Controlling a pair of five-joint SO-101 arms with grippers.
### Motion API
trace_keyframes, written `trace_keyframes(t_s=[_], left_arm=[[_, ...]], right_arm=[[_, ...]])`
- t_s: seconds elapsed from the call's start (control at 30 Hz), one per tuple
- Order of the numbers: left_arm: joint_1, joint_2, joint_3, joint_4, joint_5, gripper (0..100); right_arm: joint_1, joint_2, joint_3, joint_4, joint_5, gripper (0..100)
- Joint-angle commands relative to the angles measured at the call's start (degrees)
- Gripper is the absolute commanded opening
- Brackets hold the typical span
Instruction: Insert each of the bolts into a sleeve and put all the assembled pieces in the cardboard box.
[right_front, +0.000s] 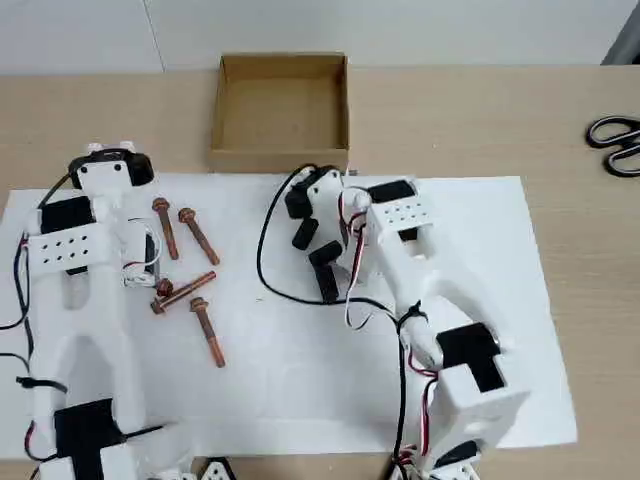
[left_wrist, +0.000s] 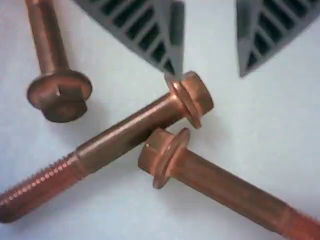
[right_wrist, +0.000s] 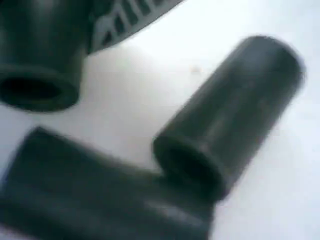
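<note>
L claw (left_wrist: 209, 72): jaws apart, nothing held, hanging low over copper bolts (left_wrist: 125, 135) on white sheet (right_front: 300, 380). One fingertip (left_wrist: 172, 65) is right at the flanged head of the long bolt; contact can't be told. Second bolt (left_wrist: 215, 182) has its head just beside that one's shank. Third bolt (left_wrist: 50, 60) lies near, apart. High view: bolts lie loose in a cluster beside L arm, all bare.

R claw (right_front: 318, 200): down among black sleeves (right_wrist: 230, 115) near sheet centre; open or closed, cannot tell.

Cardboard box (right_front: 280, 158) stands on worktop (right_front: 480, 120) at sheet's far edge. Scissors (right_front: 615, 145) well apart, at the worktop's side.
</note>
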Motion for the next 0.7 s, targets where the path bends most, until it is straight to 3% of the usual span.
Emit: trace_keyframes(t_s=[0.0, 0.2, 0.4, 0.57, 0.67], left_arm=[[-0.26, -0.88, -0.66, -0.70, -0.18, 7], [0.00, -0.88, -5.93, 2.81, -0.18, 7], [0.18, -0.26, -13.41, 5.71, 2.20, 7], [4.66, -0.18, -14.81, 5.45, 2.64, 7], [8.26, -0.18, -14.64, 3.69, 7.30, 11]], right_arm=[[2.77, -0.57, -9.23, 8.13, -4.57, 0.4], [7.16, -0.66, -18.90, 19.30, -5.27, 0.4], [13.23, -0.66, -19.43, 23.69, -9.93, 0.4], [16.57, -0.66, -19.08, 24.48, -11.78, 0.4], [17.10, -0.66, -19.08, 24.31, -11.78, 0.4]])
